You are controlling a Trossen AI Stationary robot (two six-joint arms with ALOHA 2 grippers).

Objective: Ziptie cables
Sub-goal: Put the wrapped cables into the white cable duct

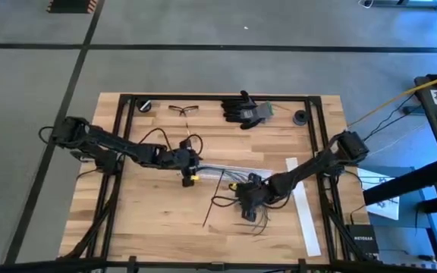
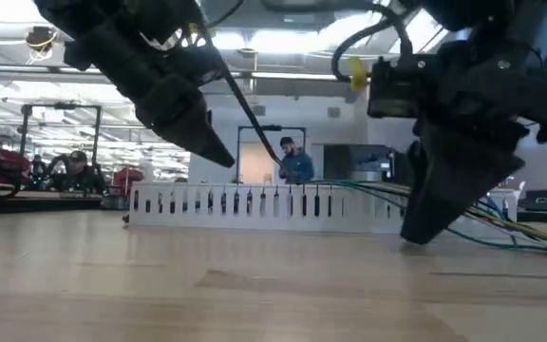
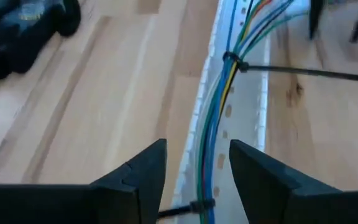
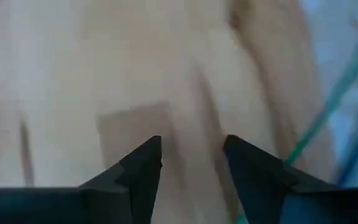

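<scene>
The cables (image 3: 219, 118), a bundle of thin blue, green, yellow and red wires, lie along a white perforated strip (image 3: 194, 124) at mid-table (image 1: 217, 168). One black ziptie (image 3: 234, 60) is around the bundle, its long tail (image 3: 316, 73) sticking out sideways. A second ziptie (image 3: 199, 205) crosses the bundle near my left gripper (image 3: 197, 171). That gripper is open and hangs over the bundle's left end (image 1: 187, 168), one finger on each side. My right gripper (image 4: 191, 162) is open over bare wood (image 1: 247, 208), near the bundle's loose right ends, with a green wire (image 4: 316, 124) beside it.
A second white strip (image 1: 302, 205) lies toward the right edge. A black ziptie's long tail sticks out near mid-table. Black gloves (image 1: 245, 110), safety glasses (image 1: 183, 110) and two small black round parts (image 1: 144, 105) (image 1: 300, 117) sit along the far edge. A person (image 2: 295, 161) stands beyond the table.
</scene>
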